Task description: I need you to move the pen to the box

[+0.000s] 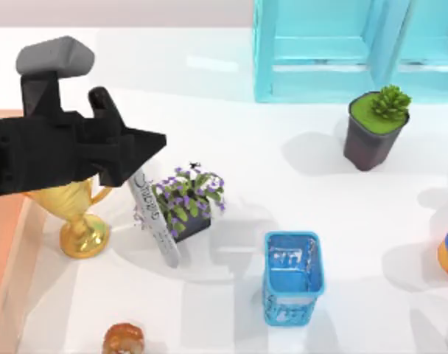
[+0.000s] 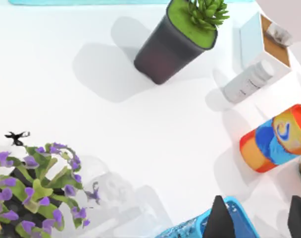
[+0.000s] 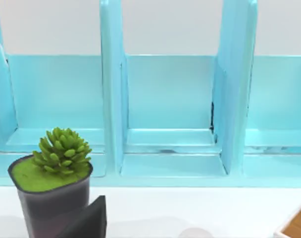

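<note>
Overhead, the left gripper (image 1: 139,158) is hanging above the table (image 1: 283,199), its fingers pinching the pen (image 1: 155,218) at its upper end. That pen is slanting down beside the purple-flowered plant (image 1: 189,200), with the gold trophy (image 1: 80,217) just to its left. At the table's far left edge, the box (image 1: 4,243) is lying partly beneath the arm. Further right, a blue cup (image 1: 292,276) is standing. Whether the right gripper (image 3: 88,220) is spread or pressed together, I cannot tell.
</note>
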Tool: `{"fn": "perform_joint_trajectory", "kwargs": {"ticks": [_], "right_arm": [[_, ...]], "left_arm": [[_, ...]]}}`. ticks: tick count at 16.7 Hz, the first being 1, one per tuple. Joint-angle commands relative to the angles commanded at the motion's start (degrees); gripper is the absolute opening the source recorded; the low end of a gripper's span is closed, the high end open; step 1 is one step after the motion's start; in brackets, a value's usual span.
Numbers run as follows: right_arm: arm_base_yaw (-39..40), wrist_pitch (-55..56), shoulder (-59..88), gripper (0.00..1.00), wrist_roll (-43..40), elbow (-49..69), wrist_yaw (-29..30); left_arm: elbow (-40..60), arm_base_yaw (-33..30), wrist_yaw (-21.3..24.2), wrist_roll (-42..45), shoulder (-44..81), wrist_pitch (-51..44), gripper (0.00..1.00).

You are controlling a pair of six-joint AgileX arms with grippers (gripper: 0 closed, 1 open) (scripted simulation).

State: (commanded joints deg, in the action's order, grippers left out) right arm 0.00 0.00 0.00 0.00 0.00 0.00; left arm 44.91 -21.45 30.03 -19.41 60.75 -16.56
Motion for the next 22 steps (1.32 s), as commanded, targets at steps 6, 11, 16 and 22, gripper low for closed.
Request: {"fn": "perform_joint_trajectory", "kwargs": {"ticks": [6,11,16,22], "right_arm": [[0.0,0.0,0.0,1.00,0.0,0.0,0.0],[0.0,0.0,0.0,1.00,0.0,0.0,0.0],[0.0,0.0,0.0,1.00,0.0,0.0,0.0],[0.0,0.0,0.0,1.00,0.0,0.0,0.0]], "left_arm": [[5.9,7.0,4.6,9.2,-1.2,-7.3,0.00],[15.9,22.1,13.9,31.3,-2.0,-20.3,0.00],[22.0,39.3,24.1,58.8,3.4,-31.8,0.00],[21.2,55.6,33.5,84.3,15.8,-39.2,0.00]]}}
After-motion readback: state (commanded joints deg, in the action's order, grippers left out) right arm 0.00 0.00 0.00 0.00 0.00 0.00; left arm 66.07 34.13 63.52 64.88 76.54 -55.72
